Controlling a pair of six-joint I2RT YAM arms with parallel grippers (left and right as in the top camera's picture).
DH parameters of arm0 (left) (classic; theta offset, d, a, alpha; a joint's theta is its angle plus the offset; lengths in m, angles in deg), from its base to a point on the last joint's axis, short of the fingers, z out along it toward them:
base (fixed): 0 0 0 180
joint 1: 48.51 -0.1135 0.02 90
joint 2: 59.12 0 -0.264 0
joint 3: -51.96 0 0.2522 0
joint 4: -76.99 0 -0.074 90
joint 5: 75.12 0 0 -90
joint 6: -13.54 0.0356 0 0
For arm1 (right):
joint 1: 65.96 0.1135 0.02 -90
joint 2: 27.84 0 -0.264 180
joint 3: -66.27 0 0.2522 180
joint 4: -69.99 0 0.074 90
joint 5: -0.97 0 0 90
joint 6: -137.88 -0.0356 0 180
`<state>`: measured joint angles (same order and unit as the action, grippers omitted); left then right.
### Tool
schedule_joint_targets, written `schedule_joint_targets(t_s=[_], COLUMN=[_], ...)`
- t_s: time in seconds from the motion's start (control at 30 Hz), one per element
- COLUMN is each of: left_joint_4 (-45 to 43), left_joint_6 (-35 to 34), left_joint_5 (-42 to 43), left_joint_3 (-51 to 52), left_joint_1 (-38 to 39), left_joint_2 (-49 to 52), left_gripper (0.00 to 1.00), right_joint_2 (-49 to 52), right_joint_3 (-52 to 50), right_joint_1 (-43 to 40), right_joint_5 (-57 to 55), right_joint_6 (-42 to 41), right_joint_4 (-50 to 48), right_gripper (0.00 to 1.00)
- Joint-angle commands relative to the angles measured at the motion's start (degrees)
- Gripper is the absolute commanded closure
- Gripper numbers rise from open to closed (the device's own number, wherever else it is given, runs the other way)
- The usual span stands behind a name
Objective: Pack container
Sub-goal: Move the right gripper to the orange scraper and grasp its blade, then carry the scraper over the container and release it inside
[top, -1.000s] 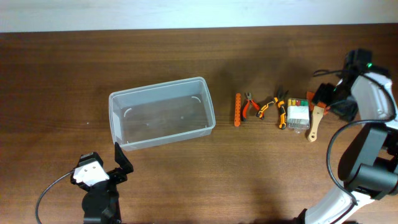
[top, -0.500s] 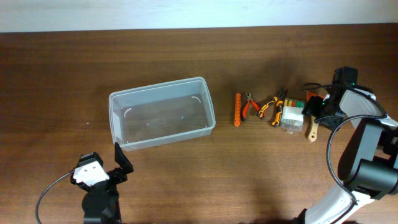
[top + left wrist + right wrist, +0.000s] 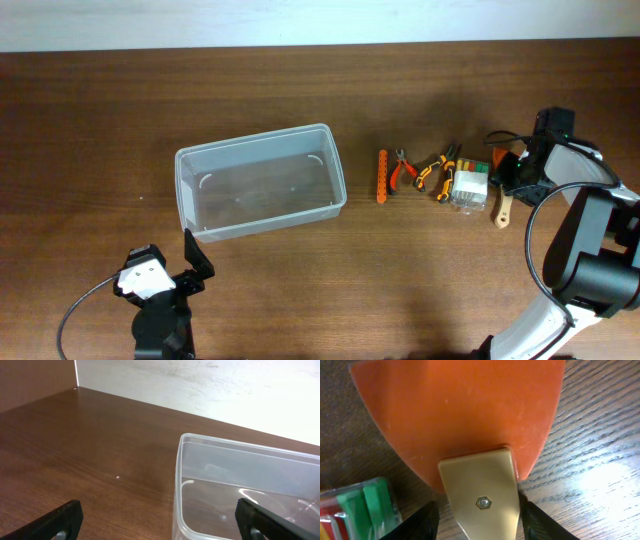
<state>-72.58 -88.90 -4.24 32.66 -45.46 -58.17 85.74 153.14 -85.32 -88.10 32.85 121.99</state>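
Right hand (image 3: 477, 520) spread apart, astride the scraper (image 3: 460, 420) handle on the table (image 3: 600, 435), not yet clamped. Seemingly first pick: next, close squarely, lift, carry to the container (image 3: 260, 185).

No legible text, labels or numbers, container (image 3: 250, 139) unmarked (small box (image 3: 470, 186) too blurred)

Table (image 3: 100, 100): dark brown, fine wood grain. Container (image 3: 265, 218): clear, colourless plastic. Bar (image 3: 381, 177): orange. Small pliers (image 3: 402, 170): orange handles. Larger pliers (image 3: 432, 172) — black with yellow-orange handles. Small box (image 3: 470, 185): clear, green and red bits inside. Scraper (image 3: 460, 415) — orange blade, tan handle.
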Motion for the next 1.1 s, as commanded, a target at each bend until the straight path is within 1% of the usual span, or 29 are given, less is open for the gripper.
schedule_joint_targets(t_s=[0.0, 0.13, 0.23, 0.4, 0.47, 0.53, 0.67, 0.83, 0.97, 1.03, 1.07], left_joint_4=[0.0, 0.0, 0.0, 0.0, 0.0, 0.0, 0.0, 0.0, 0.0, 0.0, 0.0], left_joint_6=[0.5, 0.5, 0.5, 0.5, 0.5, 0.5, 0.5, 0.5, 0.5, 0.5, 0.5], left_joint_5=[-0.2, -0.2, -0.2, -0.2, -0.2, -0.2, -0.2, -0.2, -0.2, -0.2, -0.2], left_joint_3=[0.2, 0.2, 0.2, 0.2, 0.2, 0.2, 0.2, 0.2, 0.2, 0.2, 0.2], left_joint_1=[0.2, 0.2, 0.2, 0.2, 0.2, 0.2, 0.2, 0.2, 0.2, 0.2, 0.2], left_joint_2=[-0.3, -0.3, -0.3, -0.3, -0.3, -0.3, -0.3, -0.3, -0.3, -0.3, -0.3], left_gripper=[0.01, 0.01, 0.01, 0.01, 0.01, 0.01, 0.01, 0.01, 0.01, 0.01, 0.01], right_joint_2=[1.4, 1.4, 1.4, 1.4, 1.4, 1.5, 2.0, 2.0, 1.0, 0.1, -0.5], right_joint_3=[-0.6, -0.6, -0.6, -0.6, -0.6, -0.6, -0.6, 0.0, 4.9, 8.5, 11.0], right_joint_1=[0.1, 0.1, -0.1, -0.2, -0.2, -0.2, -0.2, -0.2, -0.3, -0.2, -0.2], right_joint_5=[-2.3, -3.3, -3.5, -3.5, -3.5, -3.3, -2.6, -2.6, -2.6, -2.6, -2.6], right_joint_6=[-0.4, -0.4, -0.2, 0.3, 0.2, 0.3, 0.2, 0.0, 0.0, 0.0, 0.0], right_joint_4=[-0.2, -1.2, -2.3, -2.6, -2.7, -2.8, -2.9, -1.7, 3.8, 7.3, 9.6], right_gripper=[0.46, 0.46, 0.42, 0.42, 0.47, 0.55, 0.65, 0.65, 0.65, 0.69, 0.73])
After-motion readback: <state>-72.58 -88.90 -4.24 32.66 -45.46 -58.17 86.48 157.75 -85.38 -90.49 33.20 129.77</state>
